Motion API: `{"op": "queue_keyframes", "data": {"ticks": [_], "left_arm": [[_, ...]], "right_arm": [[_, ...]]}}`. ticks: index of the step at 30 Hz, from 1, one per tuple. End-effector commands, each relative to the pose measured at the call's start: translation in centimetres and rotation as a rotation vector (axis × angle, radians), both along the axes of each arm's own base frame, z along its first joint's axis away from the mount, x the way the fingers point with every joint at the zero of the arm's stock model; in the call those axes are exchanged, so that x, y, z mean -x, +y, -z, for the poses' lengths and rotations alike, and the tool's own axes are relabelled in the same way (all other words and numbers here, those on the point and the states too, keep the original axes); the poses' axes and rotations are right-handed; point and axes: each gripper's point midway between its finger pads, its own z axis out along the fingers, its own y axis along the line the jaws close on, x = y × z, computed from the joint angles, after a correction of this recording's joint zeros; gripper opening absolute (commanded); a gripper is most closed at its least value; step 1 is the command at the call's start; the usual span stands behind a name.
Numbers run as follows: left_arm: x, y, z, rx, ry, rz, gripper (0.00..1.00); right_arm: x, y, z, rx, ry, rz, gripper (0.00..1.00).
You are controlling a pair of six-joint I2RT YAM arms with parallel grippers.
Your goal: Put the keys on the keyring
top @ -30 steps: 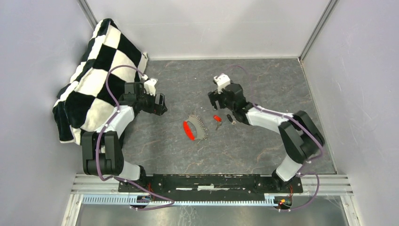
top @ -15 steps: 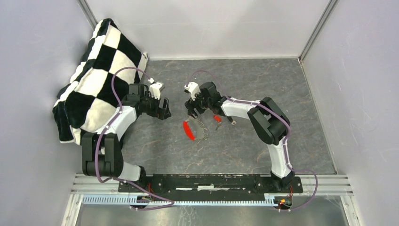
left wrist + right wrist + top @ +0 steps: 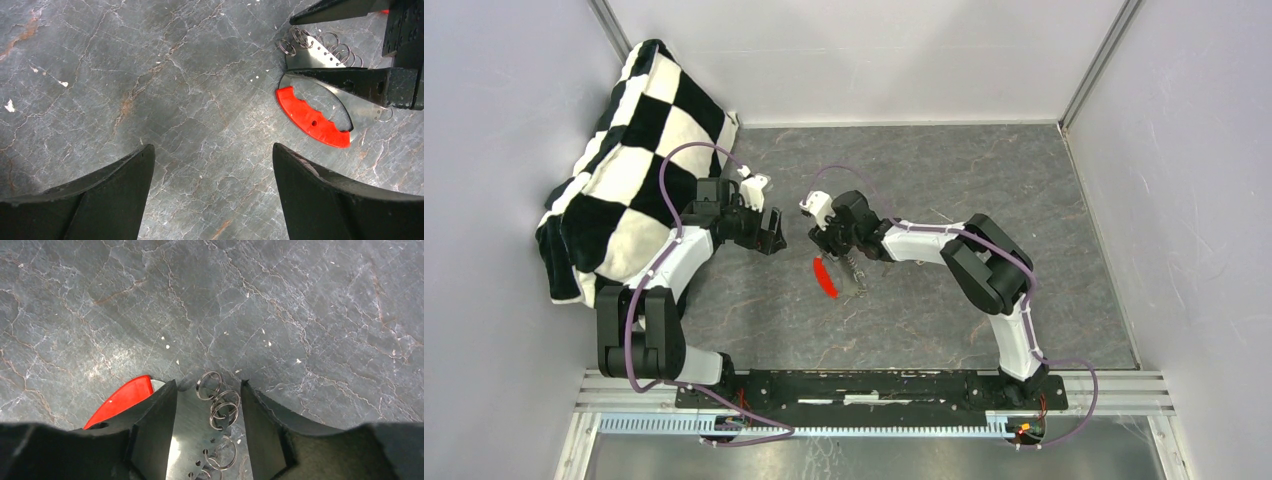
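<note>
**Right gripper straddles the keyring, left gripper hangs open beside it**

The keyring (image 3: 827,277) lies flat near the middle of the grey stone-patterned table (image 3: 944,180). Its red band (image 3: 311,119) curves along the near-left side. A thin steel plate (image 3: 186,440) makes up the far-right side, and small split rings (image 3: 222,407) are threaded along its edge.

The right gripper (image 3: 209,384) is down over this plate with its jaws partly apart. One finger is on each side of the ring row, with the inner finger lying between the rings and the red band. I cannot tell whether the pads press the metal.

Just left of the keyring and a little farther back, the left gripper (image 3: 211,147) hangs above bare table. Its jaws are spread wide and hold nothing.

Only parts of the keys can be made out, at the near edge of the right forearm. The right forearm crosses the table just right of the keyring.

A black-and-white checked blanket (image 3: 639,150) is heaped in the far left corner.
</note>
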Motion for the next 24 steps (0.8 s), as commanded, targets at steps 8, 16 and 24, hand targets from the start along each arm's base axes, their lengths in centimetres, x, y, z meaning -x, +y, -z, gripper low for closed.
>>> {"op": "queue_keyframes", "data": {"ticks": [8,16,24], "left_arm": [[-0.3,0.8,-0.5,-0.040,-0.029,-0.007,0.90],[-0.4,0.7,-1.4,-0.047,-0.043,0.010,0.90],[0.9,-0.4,-2.8,-0.016,-0.055,0.117,0.86]], "right_arm": [[-1.9,-0.2,-1.6,0.031,-0.113,0.064,0.28],[-1.8,0.3,-1.8,0.020,-0.103,0.044,0.04],[-0.3,1.4,-7.6,-0.133,-0.129,-0.006,0.00]]}}
